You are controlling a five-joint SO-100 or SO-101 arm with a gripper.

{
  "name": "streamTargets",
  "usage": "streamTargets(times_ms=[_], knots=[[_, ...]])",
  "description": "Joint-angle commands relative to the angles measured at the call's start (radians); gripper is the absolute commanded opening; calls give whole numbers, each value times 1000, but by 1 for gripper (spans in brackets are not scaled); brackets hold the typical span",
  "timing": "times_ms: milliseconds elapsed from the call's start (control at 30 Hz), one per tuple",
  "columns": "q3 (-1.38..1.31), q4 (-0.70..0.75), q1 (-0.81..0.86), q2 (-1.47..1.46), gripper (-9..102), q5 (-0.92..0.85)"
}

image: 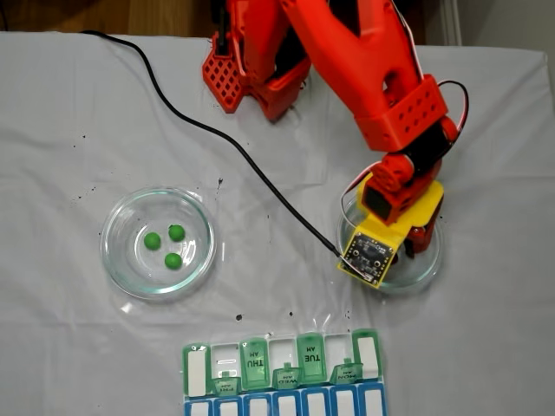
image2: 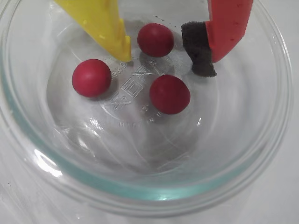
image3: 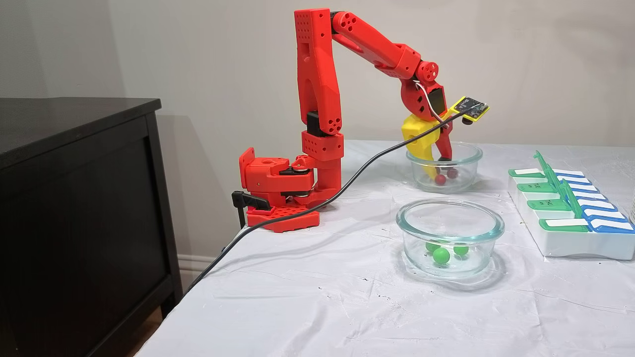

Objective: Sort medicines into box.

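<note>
Three dark red balls lie in a clear glass dish (image2: 261,154): one (image2: 155,39) between my fingers, one (image2: 91,77) to the left, one (image2: 169,94) nearer the camera. My gripper (image2: 165,65) is open, lowered into this dish (image3: 471,151), yellow finger (image2: 105,23) left, red finger with black foam pad (image2: 198,49) right. Neither touches the middle ball. Three green balls (image: 165,247) sit in the other glass dish (image: 111,251). The pill organizer (image: 282,368) lies near the front edge, several green lids up.
A black cable (image: 234,147) runs across the white cloth from the wrist camera to the table's edge. The red arm base (image3: 278,198) stands at the back. A black cabinet (image3: 74,198) is beside the table. Bare cloth lies between the dishes.
</note>
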Motion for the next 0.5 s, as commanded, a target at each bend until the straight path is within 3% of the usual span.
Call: streamTargets(times_ms=[0, 467], knots=[[-80, 51, -25, -17, 24, 2], [-336, 298, -78, -184, 23, 100]])
